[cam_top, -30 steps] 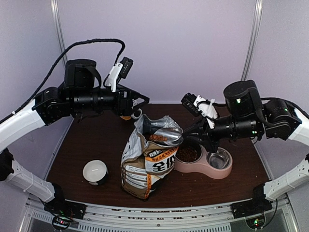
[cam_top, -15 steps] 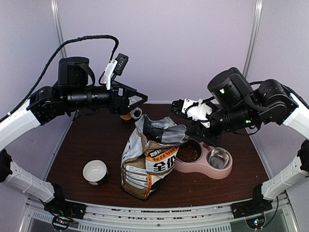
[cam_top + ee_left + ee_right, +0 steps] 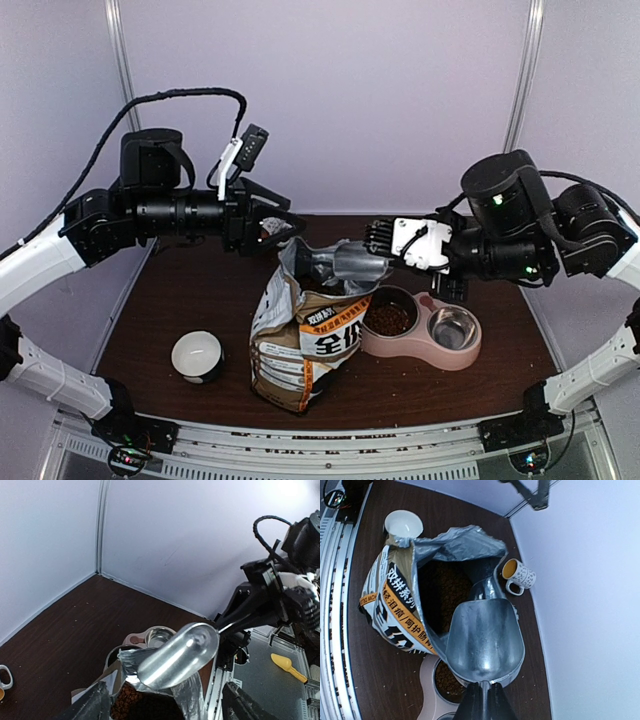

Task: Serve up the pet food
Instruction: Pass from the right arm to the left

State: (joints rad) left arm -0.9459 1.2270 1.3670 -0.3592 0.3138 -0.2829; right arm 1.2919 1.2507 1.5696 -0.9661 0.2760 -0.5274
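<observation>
My right gripper (image 3: 487,700) is shut on the thin handle of a metal scoop (image 3: 485,640). The scoop is empty and hangs tipped down over the open mouth of the printed bag (image 3: 305,340); it also shows in the top view (image 3: 350,265) and the left wrist view (image 3: 177,655). Brown pet food shows inside the bag (image 3: 445,595) and fills the left cup of the pink double bowl (image 3: 390,318). The bowl's right steel cup (image 3: 455,327) is empty. My left gripper (image 3: 280,228) is open and empty, above and behind the bag's top.
A white bowl (image 3: 197,355) sits at the front left. A patterned mug (image 3: 520,575) stands behind the bag near the back wall. The pink bowl's rim (image 3: 420,352) touches the bag's right side. A yellow spoon (image 3: 285,664) lies off the table.
The scoop held kibble a second ago, tipped toward the bag's mouth, and is now empty and tipped down over it. My left gripper has moved slightly at the same height.
</observation>
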